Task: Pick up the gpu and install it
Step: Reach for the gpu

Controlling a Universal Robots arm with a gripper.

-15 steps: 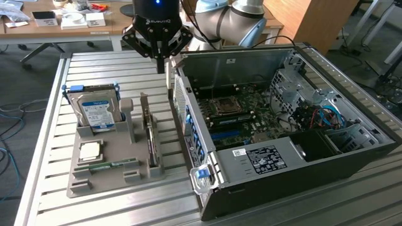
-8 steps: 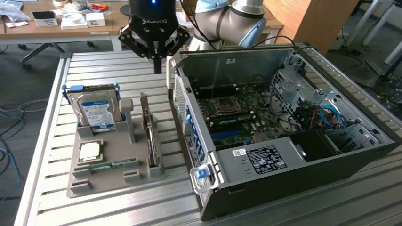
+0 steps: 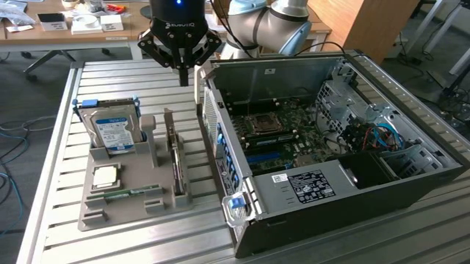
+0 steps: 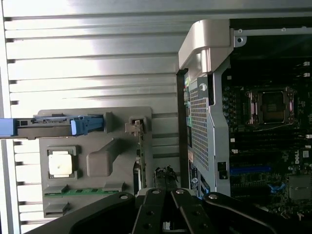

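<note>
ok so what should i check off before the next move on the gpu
1. gpu standing on edge in its slot in the gray tray: ok
2. gripper carrying nothing: ok
3. gripper open for a grasp: not ok, it is shut
4. gripper touching the gpu: not ok, it hangs above the far end of the tray, apart from the card
5. computer case open with motherboard exposed: ok
6. free slot for the card on the motherboard: ok
</note>
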